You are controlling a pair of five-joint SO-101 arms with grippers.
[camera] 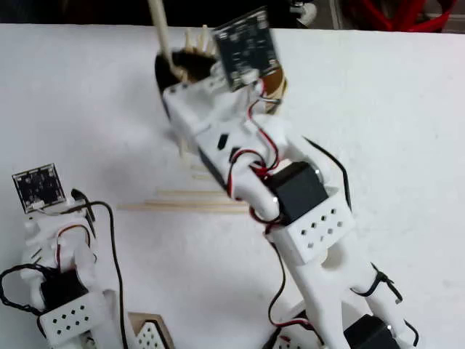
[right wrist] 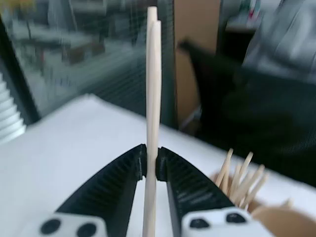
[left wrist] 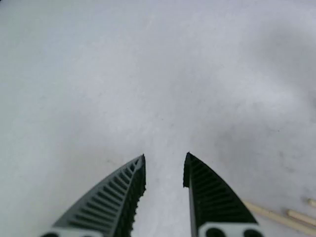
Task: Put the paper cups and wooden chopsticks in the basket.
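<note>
From above, my right gripper [camera: 174, 75] is over the basket [camera: 163, 73] at the far side of the table [camera: 378, 109], clamped on an upright chopstick pair [camera: 158, 25]. More standing chopsticks [camera: 195, 40] poke out of the basket behind it, and loose chopsticks [camera: 189, 206] lie flat on the table, close in front of the basket, between my two arms. My own arm covers most of the basket, so I cannot make out its rim or what else is in it. At the left wrist, my left gripper [left wrist: 164, 170] hangs over bare table with its jaws a little apart and nothing between them; the ends of the loose chopsticks [left wrist: 276, 215] lie near it, cut off at the edge. At the right wrist, my right gripper [right wrist: 151, 168] pinches the chopstick pair [right wrist: 153, 74] low on its length, jaws closed tight. I judge these sticks light, stiff and smooth, so they could easily swivel or slide in a pinch; a hold nearer the middle would steady them. The standing chopsticks [right wrist: 237, 180] show beyond, and I cannot tell whether the tan shape [right wrist: 281, 217] beside them is a paper cup or part of the basket.
</note>
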